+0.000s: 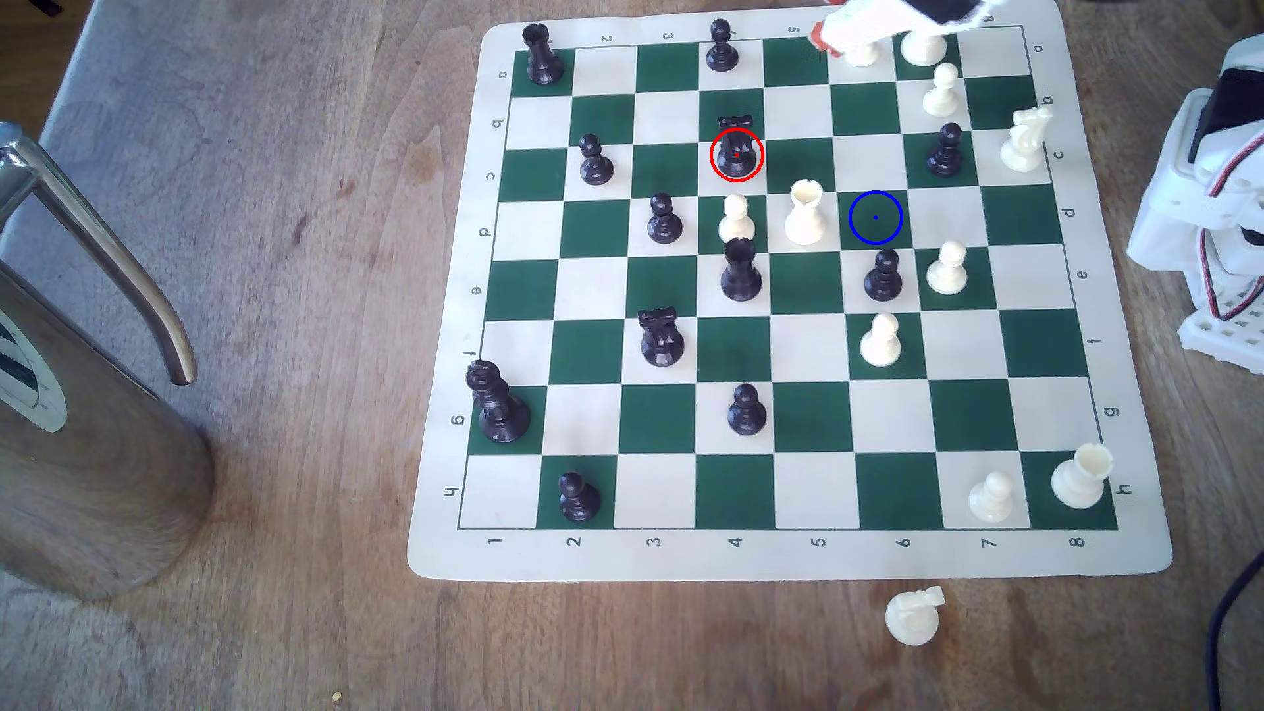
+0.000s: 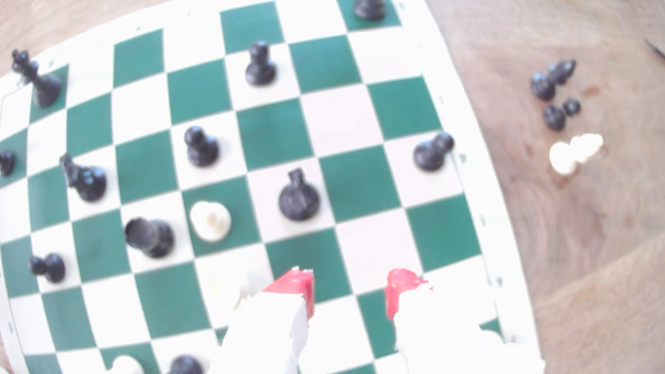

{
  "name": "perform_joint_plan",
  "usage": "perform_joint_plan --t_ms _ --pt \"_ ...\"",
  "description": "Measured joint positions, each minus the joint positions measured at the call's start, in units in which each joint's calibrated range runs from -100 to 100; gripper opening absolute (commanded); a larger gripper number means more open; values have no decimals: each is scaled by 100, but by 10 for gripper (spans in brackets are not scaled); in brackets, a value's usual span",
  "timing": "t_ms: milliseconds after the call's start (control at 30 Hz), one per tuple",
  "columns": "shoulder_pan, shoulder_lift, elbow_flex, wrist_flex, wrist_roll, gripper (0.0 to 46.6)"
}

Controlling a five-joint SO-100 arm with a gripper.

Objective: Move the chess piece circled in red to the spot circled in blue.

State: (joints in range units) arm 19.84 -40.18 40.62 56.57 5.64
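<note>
Well ahead of the parted fingers (image 2: 298, 287), the knight (image 2: 298, 197).

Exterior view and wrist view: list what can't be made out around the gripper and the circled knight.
- Gripper: the exterior view's top edge cuts it off; its opening can't be judged there.
- White pieces beneath the arm: partly hidden in the exterior view, type unclear.
- Black knight: blurred in the wrist view, head detail lost.
- Blue-circled square: can't be placed in the wrist view.
</note>
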Motion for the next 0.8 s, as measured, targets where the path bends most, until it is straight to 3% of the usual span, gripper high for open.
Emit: perform_joint_plan --t_ms 233,367,500,800 --pt "-221 2547 -2512 869 -59 131" --pt "-214 3368 -3136 876 -59 144" --pt "-192 3720 -3299 733 -59 221" --pt "-103 4357 -3308 422 -59 182"
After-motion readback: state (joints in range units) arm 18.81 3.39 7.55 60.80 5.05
